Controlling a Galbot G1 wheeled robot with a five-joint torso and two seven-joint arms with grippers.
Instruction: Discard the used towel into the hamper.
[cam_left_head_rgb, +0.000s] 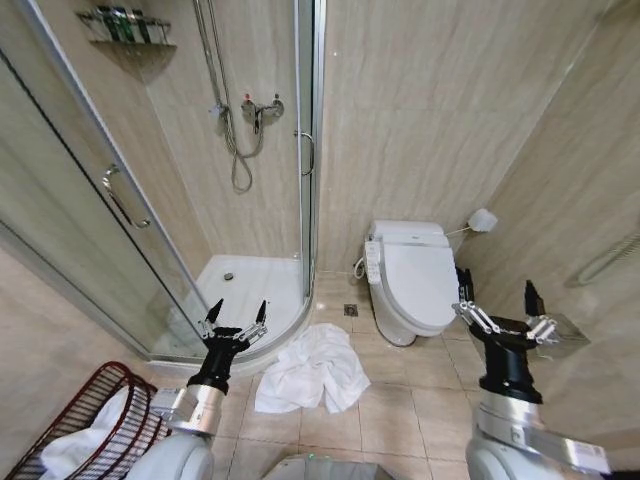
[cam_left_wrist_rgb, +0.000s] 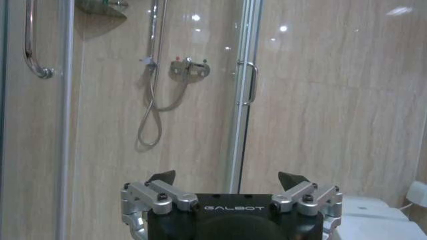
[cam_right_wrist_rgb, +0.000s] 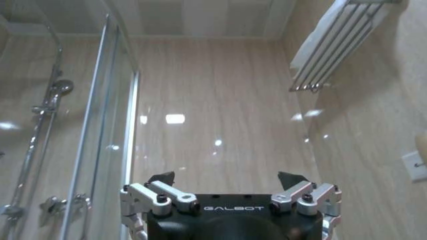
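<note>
We see even, warm overhead light; bright glare spots dot the glossy wall tiles (cam_right_wrist_rgb: 175, 118). Shadows stay soft. The head view bends straight lines at its edges; wrist views look slightly soft.

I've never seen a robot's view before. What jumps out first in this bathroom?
A crumpled white towel lies on the tiled floor between the shower stall and the toilet. Two open metal pincers are raised in the foreground: the left pincer near the towel, the right pincer beside the toilet. A dark-red wire hamper, with white cloth inside, stands at the robot's lower left.
</note>
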